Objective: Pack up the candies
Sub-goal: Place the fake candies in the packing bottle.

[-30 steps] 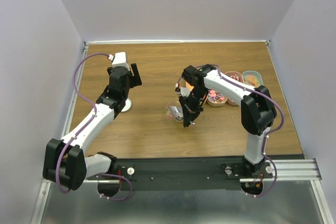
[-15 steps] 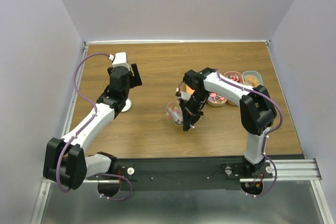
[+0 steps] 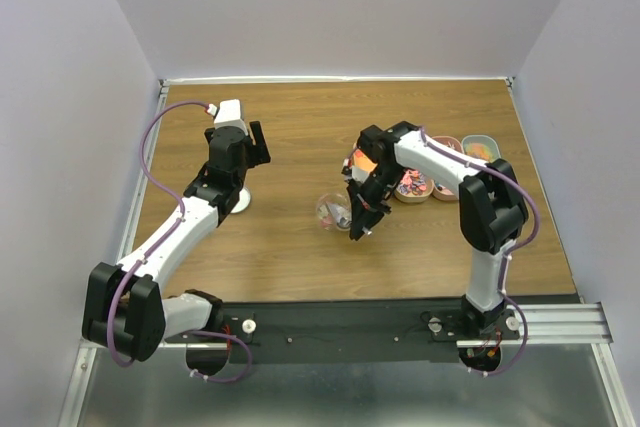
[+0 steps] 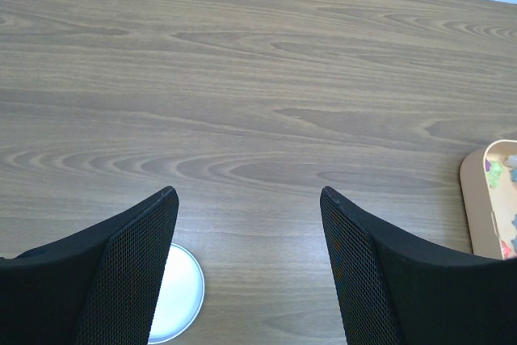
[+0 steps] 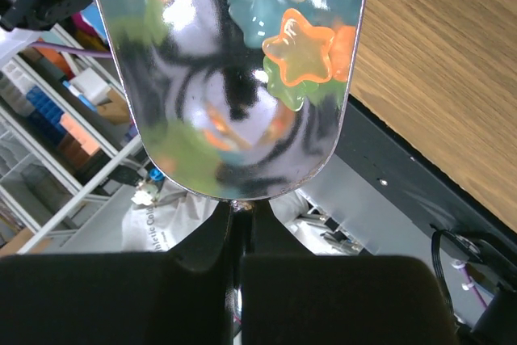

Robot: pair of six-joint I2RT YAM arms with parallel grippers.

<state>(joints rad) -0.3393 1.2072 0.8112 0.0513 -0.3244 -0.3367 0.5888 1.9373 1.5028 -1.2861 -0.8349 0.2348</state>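
Note:
My right gripper (image 3: 360, 211) is shut on the handle of a metal scoop (image 5: 234, 78) and holds it tilted over a small clear jar (image 3: 329, 211) at mid-table. In the right wrist view the gripper (image 5: 240, 228) pinches the thin handle, and a few star-shaped candies (image 5: 303, 52), orange, green and teal, lie in the scoop's bowl. More candies (image 3: 412, 185) fill a round tray behind the right wrist. My left gripper (image 3: 256, 145) is open and empty over the left of the table; in its wrist view the gripper (image 4: 246, 193) frames bare wood.
A white round lid (image 3: 238, 200) lies under the left arm and also shows in the left wrist view (image 4: 176, 296). Two more oblong candy trays (image 3: 446, 147) (image 3: 481, 147) stand at the back right. A tray's rim (image 4: 477, 199) shows at the right edge of the left wrist view.
The right wrist has turned slightly, keeping the scoop over the jar. The left arm has not moved.

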